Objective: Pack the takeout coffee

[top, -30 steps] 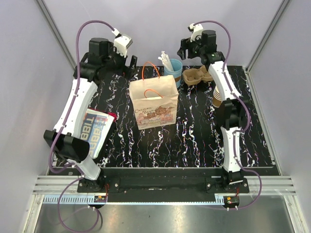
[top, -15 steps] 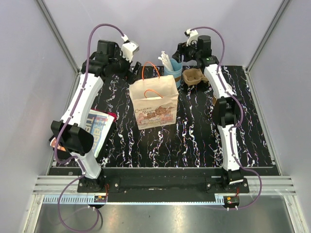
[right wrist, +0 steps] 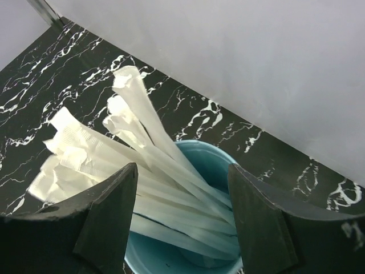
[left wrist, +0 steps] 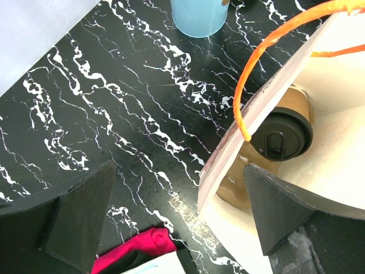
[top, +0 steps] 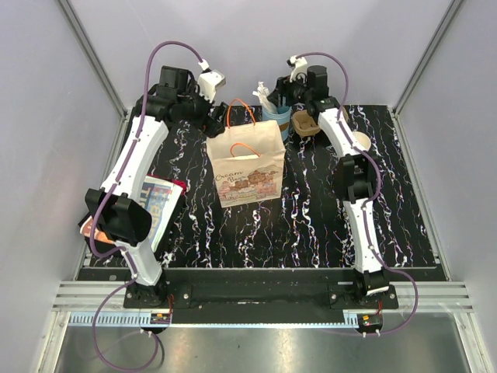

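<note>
Overhead, I only see the outside of the printed paper bag (top: 245,159) standing upright on the black, white-veined worktop (top: 311,210), and nothing of what it holds. The left wrist camera shows more. It looks down into the open mouth past an orange cord handle (left wrist: 251,68), and the takeout coffee (left wrist: 282,134) sits inside against the pale lining, its round black lid glossy, with tan kraft paper showing around it. I can't say for sure whether the cup stands straight or leans, as the bag wall cuts across it.

The left tool (left wrist: 179,171) hangs just above the bag's far rim with its fingers spread wide and gripping nothing. The rim runs between them, and the coffee lies below and a little toward the finger that is over the bag's mouth.

The right tool (right wrist: 182,171) is well apart from the coffee, at the back of the worktop above the light-blue cup (right wrist: 211,154). Its fingers are parted on either side of the cup, holding nothing that I can see. Only that wrist view shows the bundle of white sticks (right wrist: 137,114) as crinkled paper wrappers fanning out over the smooth rim.
</note>
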Robot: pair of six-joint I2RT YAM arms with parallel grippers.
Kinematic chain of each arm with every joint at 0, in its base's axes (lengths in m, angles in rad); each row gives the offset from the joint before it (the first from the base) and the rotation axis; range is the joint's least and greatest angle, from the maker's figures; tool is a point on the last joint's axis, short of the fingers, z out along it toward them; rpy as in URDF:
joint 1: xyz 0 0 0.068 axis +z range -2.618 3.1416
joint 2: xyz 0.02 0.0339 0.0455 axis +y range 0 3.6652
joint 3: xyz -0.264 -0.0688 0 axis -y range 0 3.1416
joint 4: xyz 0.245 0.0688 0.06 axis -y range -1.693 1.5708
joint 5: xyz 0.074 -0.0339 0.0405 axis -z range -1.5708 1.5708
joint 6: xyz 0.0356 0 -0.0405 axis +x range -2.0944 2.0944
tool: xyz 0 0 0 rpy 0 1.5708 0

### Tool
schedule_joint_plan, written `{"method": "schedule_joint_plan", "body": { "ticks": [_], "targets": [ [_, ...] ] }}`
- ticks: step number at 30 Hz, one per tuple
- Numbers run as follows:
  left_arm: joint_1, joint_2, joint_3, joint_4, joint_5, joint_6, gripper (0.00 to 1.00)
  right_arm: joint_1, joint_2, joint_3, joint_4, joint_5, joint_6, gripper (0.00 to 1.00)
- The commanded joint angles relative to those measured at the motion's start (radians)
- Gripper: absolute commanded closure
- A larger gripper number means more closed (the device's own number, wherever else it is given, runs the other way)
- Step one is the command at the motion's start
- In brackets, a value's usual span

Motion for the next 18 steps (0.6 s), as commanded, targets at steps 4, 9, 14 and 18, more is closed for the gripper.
{"method": "schedule_joint_plan", "body": {
  "ticks": [4,9,14,18],
  "targets": [
    [0.004,-0.032,-0.011,0.025,0.052,-0.004,0.01,0.042,0.018,0.008,0.101,0.018,-0.015,0.30],
    [0.003,-0.033,-0.018,0.026,0.057,-0.008,0.01,0.049,0.029,0.012,0.106,0.037,-0.027,0.37],
    [0.003,-0.033,-0.017,0.031,0.060,-0.013,0.01,0.052,0.038,0.015,0.116,0.053,-0.031,0.47],
    [0.004,-0.032,-0.022,0.031,0.063,-0.014,0.01,0.054,0.035,0.014,0.120,0.066,-0.031,0.61]
  ]
}}
